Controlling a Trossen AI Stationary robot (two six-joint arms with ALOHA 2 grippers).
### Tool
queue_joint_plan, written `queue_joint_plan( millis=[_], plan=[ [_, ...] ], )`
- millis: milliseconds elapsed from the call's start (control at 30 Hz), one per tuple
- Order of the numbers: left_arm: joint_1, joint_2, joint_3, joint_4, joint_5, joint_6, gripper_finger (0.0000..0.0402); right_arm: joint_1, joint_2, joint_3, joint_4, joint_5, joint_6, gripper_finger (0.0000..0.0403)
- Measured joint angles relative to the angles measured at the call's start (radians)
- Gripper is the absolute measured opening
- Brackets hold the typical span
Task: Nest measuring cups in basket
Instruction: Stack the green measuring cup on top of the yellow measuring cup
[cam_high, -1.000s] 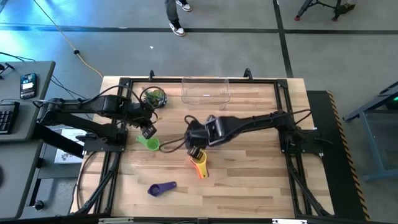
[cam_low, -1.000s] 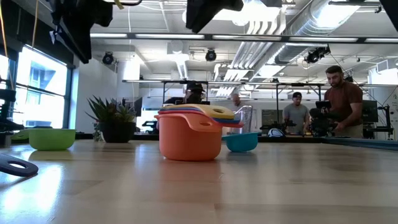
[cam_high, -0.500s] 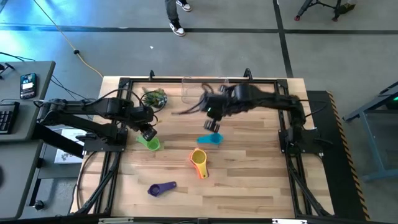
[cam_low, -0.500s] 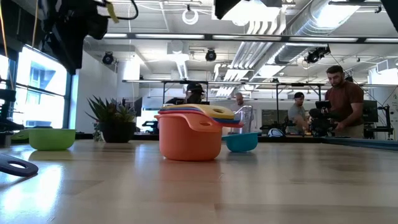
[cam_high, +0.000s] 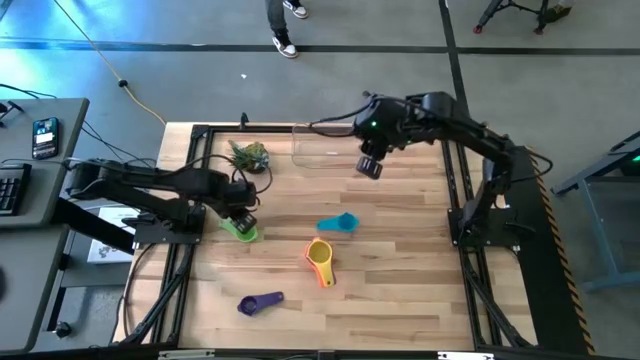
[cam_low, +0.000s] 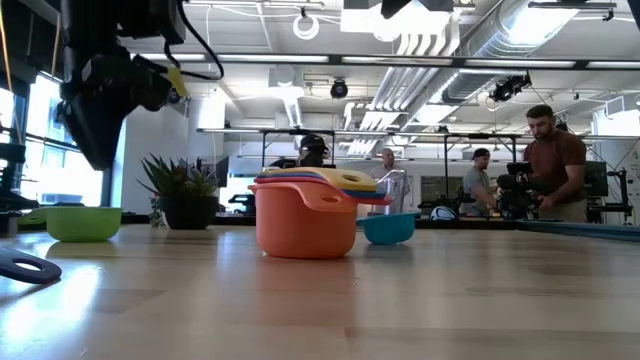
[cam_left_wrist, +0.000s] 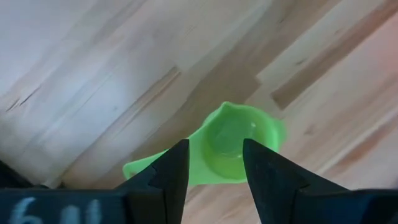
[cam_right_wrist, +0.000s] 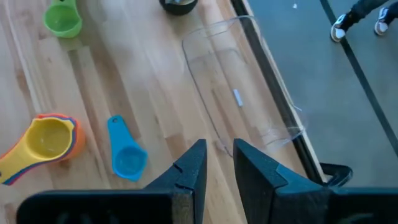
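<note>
The green cup (cam_high: 240, 231) rests upright on its base at the table's left. My left gripper (cam_high: 240, 218) hangs open right above it, and in the left wrist view its fingers (cam_left_wrist: 171, 171) frame the bowl (cam_left_wrist: 239, 140) without touching. The teal-blue cup (cam_high: 338, 224) sits alone mid-table. A yellow cup is nested in the orange one, with other rims between them, as a stack (cam_high: 320, 258). The purple cup (cam_high: 260, 302) lies near the near edge. My right gripper (cam_high: 370, 168), narrowly open and empty, hovers beside the clear basket (cam_high: 330, 150).
A small spiky plant in a dark pot (cam_high: 248, 155) stands at the far left, next to the basket. A black frame (cam_high: 200, 135) rims the table. People stand in the room beyond. Bare wood lies right of the stack and along the near edge.
My right gripper has risen from over the orange and yellow stack and swung toward the far edge, ending beside the basket; the teal-blue cup it covered now shows. My left gripper has dropped lower over the green cup. No cup has moved.
</note>
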Motion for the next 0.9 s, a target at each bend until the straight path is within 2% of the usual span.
queue_joint_plan(
  millis=[467, 700, 900],
  plan=[
    [0.000, 0.160, -0.046, 0.108, 0.004, 0.036, 0.0137, -0.031, -0.014, 0.000, -0.021, -0.001, -0.036, 0.0071],
    [-0.004, 0.225, -0.046, 0.107, 0.048, 0.063, 0.0132, -0.031, -0.014, 0.000, -0.021, 0.000, -0.043, 0.0071],
    [-0.005, 0.274, -0.046, 0.121, 0.038, 0.055, 0.0118, -0.031, -0.014, 0.000, -0.020, 0.000, -0.040, 0.0071]
  ],
)
